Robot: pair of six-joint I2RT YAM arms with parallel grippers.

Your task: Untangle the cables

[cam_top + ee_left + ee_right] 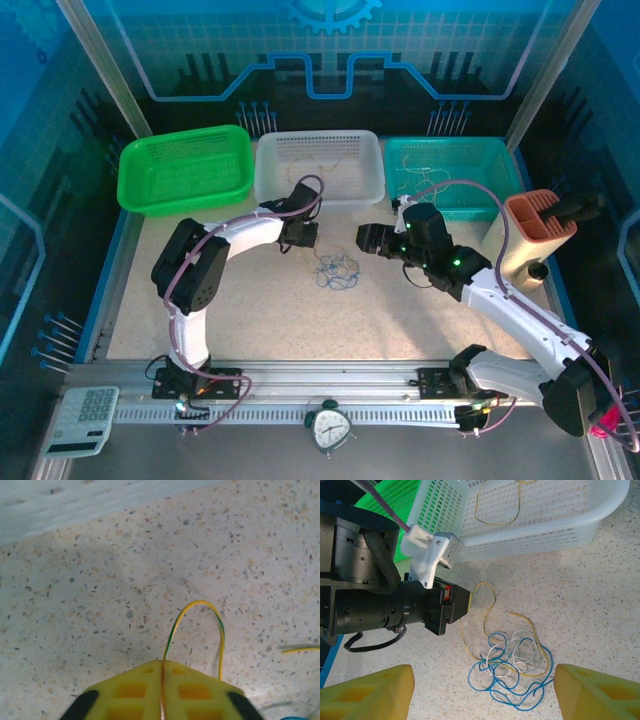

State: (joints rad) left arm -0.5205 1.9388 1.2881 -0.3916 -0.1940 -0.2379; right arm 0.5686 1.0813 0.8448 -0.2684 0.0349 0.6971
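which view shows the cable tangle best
Right wrist: the tangle lies close, with blue, white and yellow strands distinct. The top view shows the tangle small between the arms. The left wrist view shows a yellow loop rising from shut jaws.

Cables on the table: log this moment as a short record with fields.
tangle: blue, white and yellow cables heaped on the table between the arms
left jaws: shut on a yellow cable that loops out ahead of them
right jaws: open, facing the tangle, holding nothing
white basket: behind the tangle, one yellow strand inside
status: tangle not yet undone
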